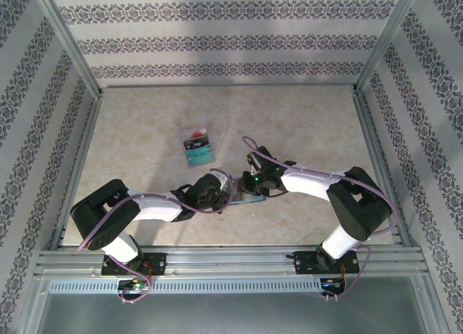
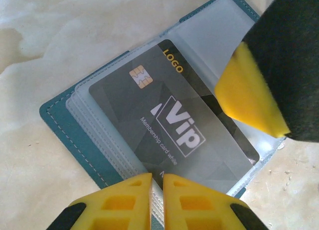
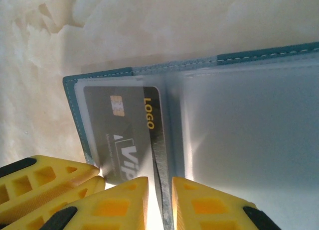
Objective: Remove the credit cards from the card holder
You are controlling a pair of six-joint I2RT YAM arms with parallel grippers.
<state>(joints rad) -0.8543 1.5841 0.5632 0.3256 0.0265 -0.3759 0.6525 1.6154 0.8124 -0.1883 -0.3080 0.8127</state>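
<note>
- left tool (image 2: 157,190): jaws at a slit, at the pocket leaves beside the grey Vip card's (image 2: 169,120) near edge
- card: lying at 12 o'clock, long axis running 11 to 5, in the card holder (image 2: 65,125) on the bench (image 2: 50,31)
- right tool (image 3: 160,200): part open, around the holder's pocket leaf

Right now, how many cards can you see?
4. Grey VIP card in the card holder; red-circle card, black card and teal card together on the table. More may be hidden.
</note>
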